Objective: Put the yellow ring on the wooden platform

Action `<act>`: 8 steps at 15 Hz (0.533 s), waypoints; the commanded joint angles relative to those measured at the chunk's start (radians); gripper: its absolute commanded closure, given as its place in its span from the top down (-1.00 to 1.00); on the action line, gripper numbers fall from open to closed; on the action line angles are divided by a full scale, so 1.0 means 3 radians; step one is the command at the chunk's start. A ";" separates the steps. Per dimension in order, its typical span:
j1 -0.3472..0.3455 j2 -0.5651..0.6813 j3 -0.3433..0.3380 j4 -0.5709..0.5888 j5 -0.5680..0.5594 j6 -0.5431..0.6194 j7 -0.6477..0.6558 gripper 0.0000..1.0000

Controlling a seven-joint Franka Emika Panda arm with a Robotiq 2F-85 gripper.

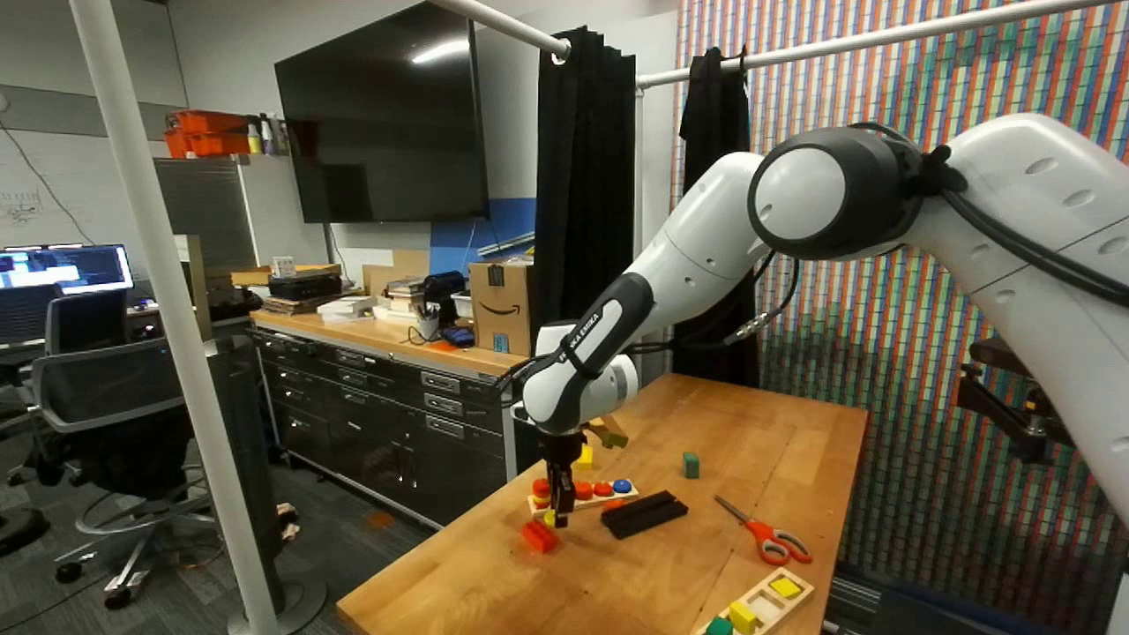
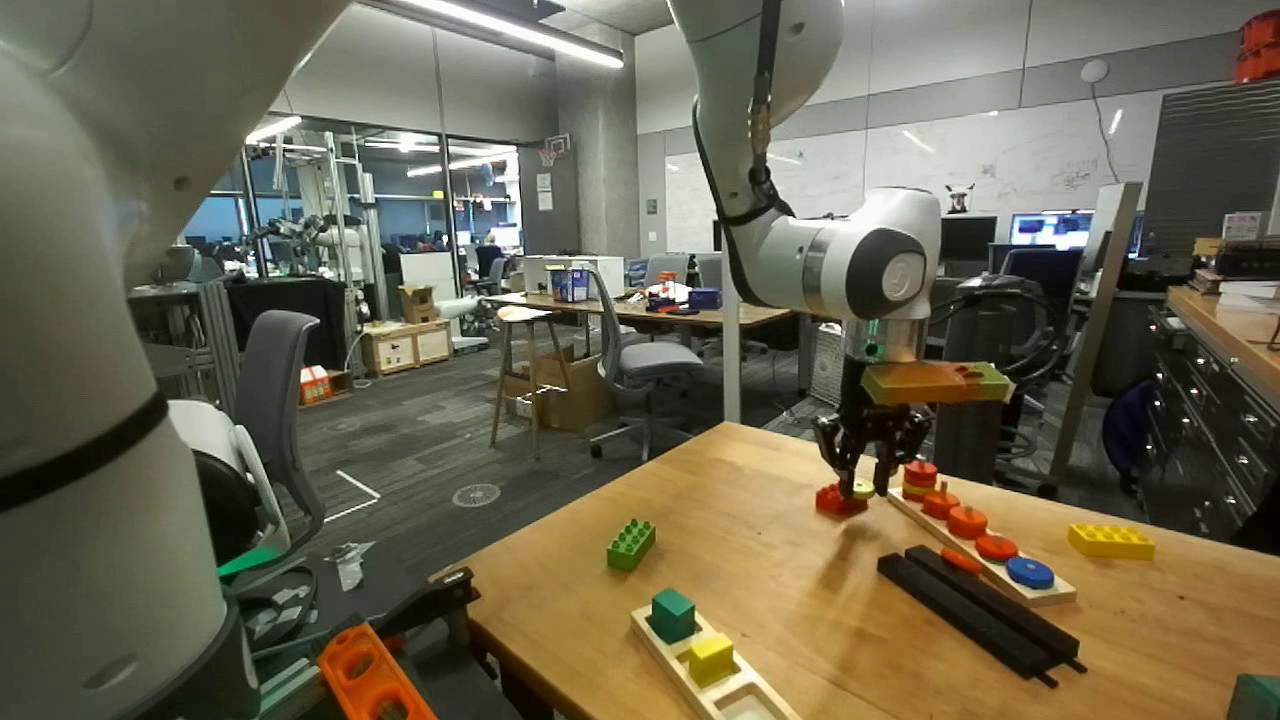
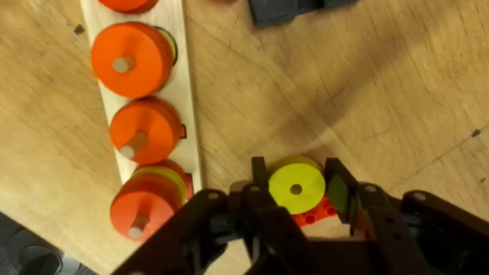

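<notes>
The wooden platform (image 3: 182, 89) is over on the left in the wrist view, orange rings (image 3: 131, 42) on its pegs (image 3: 121, 64). To the right, off the platform, the yellow ring (image 3: 296, 175) is over a red Duplo-style brick (image 3: 318, 211). The gripper (image 3: 296, 173) is partway spread, just enough to straddle the ring, fingertips (image 3: 259, 170) either side, honestly can't make out if it's pinching.

In an exterior view, the white arm (image 1: 701, 234) stretches from the right edge of the frame, is bent at the elbow (image 1: 803, 194) and slopes down to the left, until the wrist (image 1: 573, 388) just below the centre. The claw (image 3: 295, 168) points downward. In the wrist view, its two black fingers (image 3: 259, 170) stand apart, almost parallel.
</notes>
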 commanded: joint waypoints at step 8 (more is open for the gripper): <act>0.0382 -0.0372 -0.0376 -0.0085 -0.0611 0.0149 0.1190 -0.54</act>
